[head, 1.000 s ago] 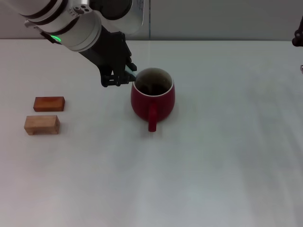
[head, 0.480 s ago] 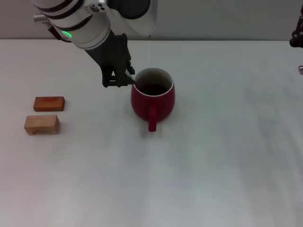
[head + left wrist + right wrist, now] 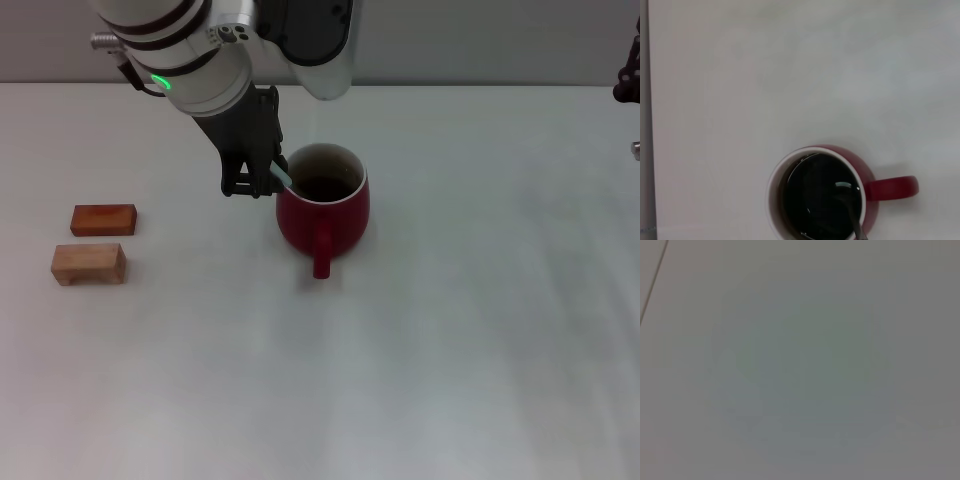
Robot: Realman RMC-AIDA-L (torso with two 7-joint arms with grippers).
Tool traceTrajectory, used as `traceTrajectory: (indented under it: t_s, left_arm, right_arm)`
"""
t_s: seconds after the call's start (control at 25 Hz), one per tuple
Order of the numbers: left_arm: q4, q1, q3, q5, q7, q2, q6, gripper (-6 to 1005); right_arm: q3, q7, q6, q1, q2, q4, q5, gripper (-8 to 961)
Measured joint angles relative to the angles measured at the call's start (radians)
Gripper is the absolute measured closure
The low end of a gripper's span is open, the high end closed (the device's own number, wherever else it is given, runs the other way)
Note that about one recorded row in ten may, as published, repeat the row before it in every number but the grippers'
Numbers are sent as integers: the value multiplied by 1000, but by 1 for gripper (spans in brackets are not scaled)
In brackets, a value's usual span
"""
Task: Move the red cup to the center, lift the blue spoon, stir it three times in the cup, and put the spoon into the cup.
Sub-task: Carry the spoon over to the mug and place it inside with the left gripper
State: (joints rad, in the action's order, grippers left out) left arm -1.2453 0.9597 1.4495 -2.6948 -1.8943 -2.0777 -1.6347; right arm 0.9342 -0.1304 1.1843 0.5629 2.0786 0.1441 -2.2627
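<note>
The red cup [image 3: 342, 220] stands near the middle of the white table, its handle toward me and dark inside. My left gripper [image 3: 260, 184] hangs just off the cup's left rim, shut on the pale handle of the blue spoon [image 3: 282, 177], which slants down into the cup. From the left wrist view, the cup [image 3: 866, 172] is seen from above with the spoon's grey stem and bowl [image 3: 849, 212] dipping into the dark inside. At the far right edge only a dark bit of my right gripper [image 3: 630, 78] shows, well away from the cup.
Two small wooden blocks lie at the left, a reddish one [image 3: 103, 219] and a paler one [image 3: 89, 263] in front of it. The white table [image 3: 450, 350] stretches bare in front of and to the right of the cup.
My left arm has shifted a little to the right and toward me, carrying the spoon along the cup's left rim. The cup has stayed in place.
</note>
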Motion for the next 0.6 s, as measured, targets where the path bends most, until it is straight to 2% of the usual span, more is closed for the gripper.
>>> traceTrajectory:
  t_s: [0.6]
  left_arm:
    - [17,46,39,102,3,-1,51,828]
  right_arm:
    - [-1,0,0,-3,0,1,0,948]
